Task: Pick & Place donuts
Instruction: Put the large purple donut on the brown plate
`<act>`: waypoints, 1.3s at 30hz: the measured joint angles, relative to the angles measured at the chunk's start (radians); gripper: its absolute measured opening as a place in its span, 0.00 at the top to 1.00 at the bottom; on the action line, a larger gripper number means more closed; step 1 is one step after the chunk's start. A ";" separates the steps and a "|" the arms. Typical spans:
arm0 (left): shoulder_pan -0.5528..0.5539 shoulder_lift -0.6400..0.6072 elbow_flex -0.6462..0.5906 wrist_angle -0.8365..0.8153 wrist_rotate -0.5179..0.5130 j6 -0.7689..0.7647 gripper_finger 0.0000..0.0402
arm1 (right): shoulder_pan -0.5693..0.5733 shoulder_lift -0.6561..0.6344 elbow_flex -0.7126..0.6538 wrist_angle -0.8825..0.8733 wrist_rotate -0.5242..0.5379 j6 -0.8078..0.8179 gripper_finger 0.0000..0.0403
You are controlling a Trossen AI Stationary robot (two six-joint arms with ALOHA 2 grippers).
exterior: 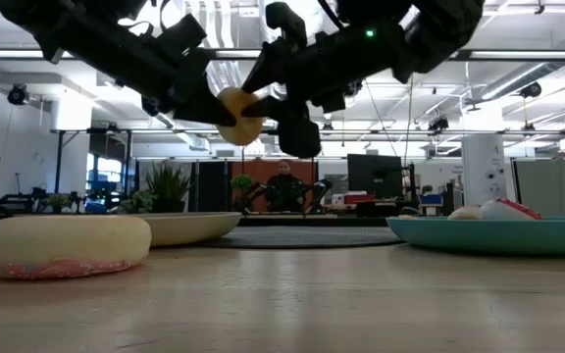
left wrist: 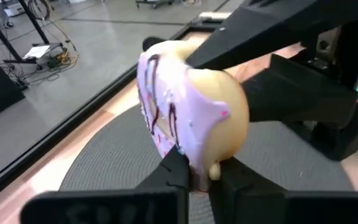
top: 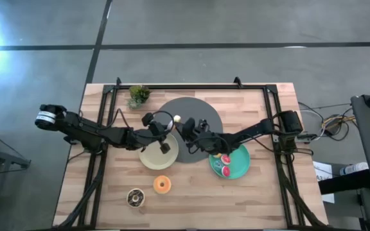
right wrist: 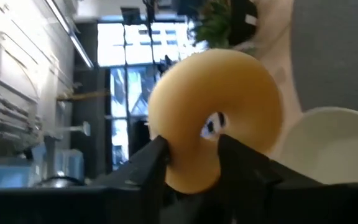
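One small donut (top: 176, 119) is in the air above the dark grey disc (top: 194, 112), and only my left gripper is shut on it. Its pink-frosted face (left wrist: 166, 106) shows in the left wrist view, its plain tan face (right wrist: 229, 93) in the right wrist view. My left gripper (top: 170, 124) reaches it from the table's left, my right gripper (top: 184, 126) from the right. In the low view the donut (exterior: 238, 116) hangs between the two grippers. An orange donut (top: 162, 184) and a chocolate one (top: 135, 197) lie flat on the table near its front. My left gripper pinches the donut's rim (left wrist: 199, 163) between its two fingers (left wrist: 173, 177), coming from the table's left. The donut stands on edge, lifted clear of the disc. My right gripper is opening its two fingers at the ring's opposite side (right wrist: 191, 168), coming from the table's right.
A cream plate (top: 153, 159) sits left of centre; a teal plate (top: 239, 168) to its right holds red and pink donuts (top: 224, 164). A small plant (top: 138, 95) stands at the far left. In the low view a donut (exterior: 64, 245) lies close by. A person (exterior: 284, 184) sits far behind.
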 joint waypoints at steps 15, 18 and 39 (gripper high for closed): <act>-0.012 -0.005 -0.003 -0.261 -0.016 0.065 0.97 | 0.011 -0.410 -0.238 -0.421 -0.283 -0.303 0.47; -0.038 -0.019 0.001 -0.362 -0.014 0.116 0.97 | 0.011 -0.525 -0.218 -0.653 -0.282 -0.367 0.47; -0.140 0.037 0.095 -0.790 0.094 0.195 0.96 | 0.008 -0.783 -0.255 -1.034 -0.370 -0.490 0.47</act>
